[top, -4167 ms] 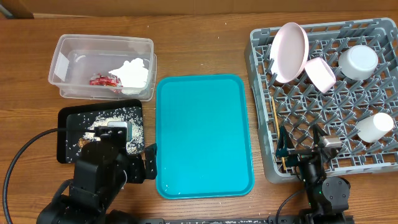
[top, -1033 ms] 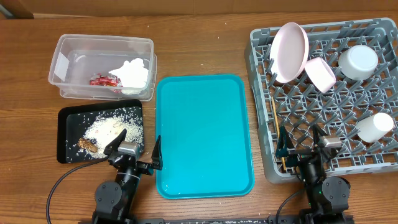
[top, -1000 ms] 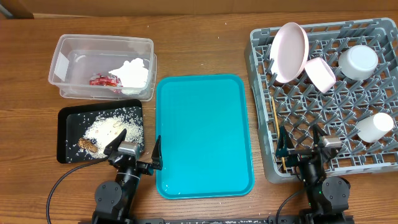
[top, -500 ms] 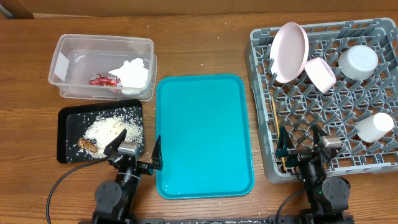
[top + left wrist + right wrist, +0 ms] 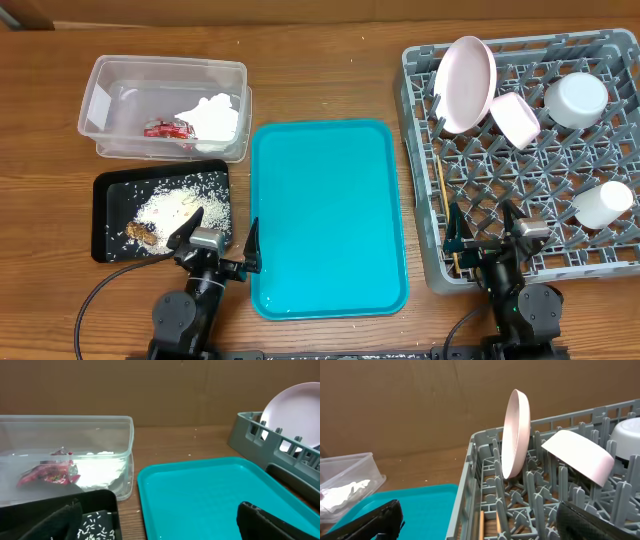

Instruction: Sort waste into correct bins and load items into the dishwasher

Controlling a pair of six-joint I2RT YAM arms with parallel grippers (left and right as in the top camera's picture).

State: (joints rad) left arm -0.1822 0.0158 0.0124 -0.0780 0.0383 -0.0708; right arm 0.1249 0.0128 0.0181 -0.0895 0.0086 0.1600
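overhead, left hand wide open, empty, beside black tray, right hand likewise, over dish rack

left claw: black fingers, silver-grey block, round black housing | right claw: same black build, grey block | cable: black, thin

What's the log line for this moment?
left gripper open | right gripper open | wrapper, tissue in clear tub | rice in black tray | plate in rack
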